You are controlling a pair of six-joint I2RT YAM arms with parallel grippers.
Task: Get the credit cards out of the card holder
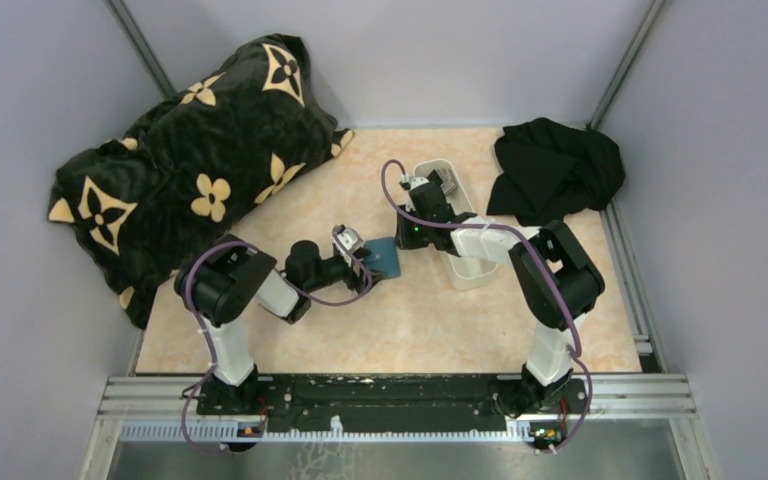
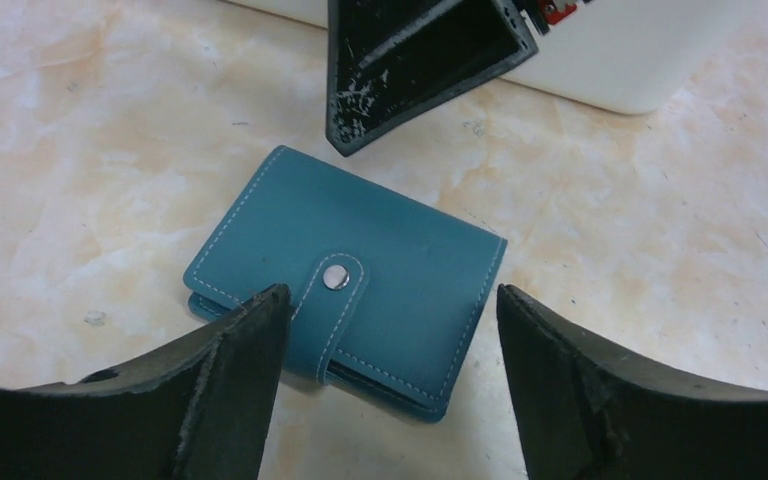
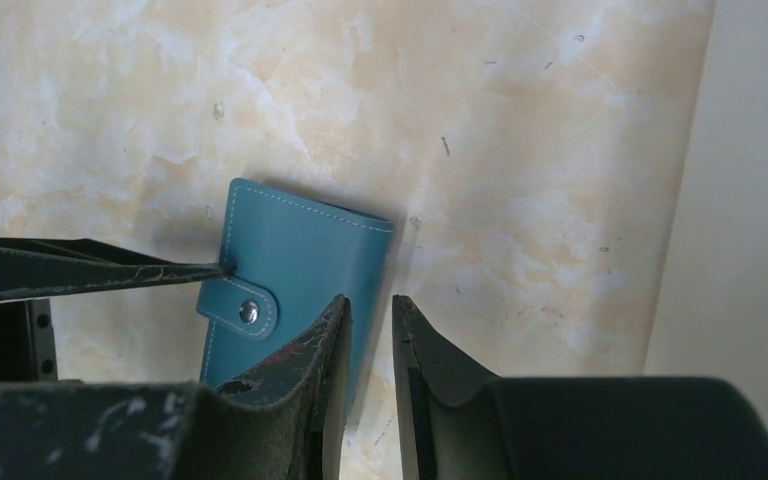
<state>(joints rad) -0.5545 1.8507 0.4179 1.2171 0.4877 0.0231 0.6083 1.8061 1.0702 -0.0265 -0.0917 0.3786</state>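
The teal-blue card holder (image 1: 386,257) lies flat and closed on the tabletop, its strap snapped with a silver stud. It also shows in the left wrist view (image 2: 360,265) and the right wrist view (image 3: 295,265). The credit cards are hidden inside it. My left gripper (image 2: 388,300) is open and low, with its fingers astride the holder's near edge; one left fingertip (image 3: 160,270) touches the holder's strap side. My right gripper (image 3: 370,300) is almost closed with nothing between its fingers. It hovers over the holder's opposite edge, and its tip (image 2: 342,145) is at the far corner.
A long white tray (image 1: 465,262) stands right of the holder, close behind the right gripper; it also shows in the wrist views (image 2: 620,60) (image 3: 750,200). A black flowered pillow (image 1: 190,170) lies at the back left, and a black cloth (image 1: 555,170) at the back right.
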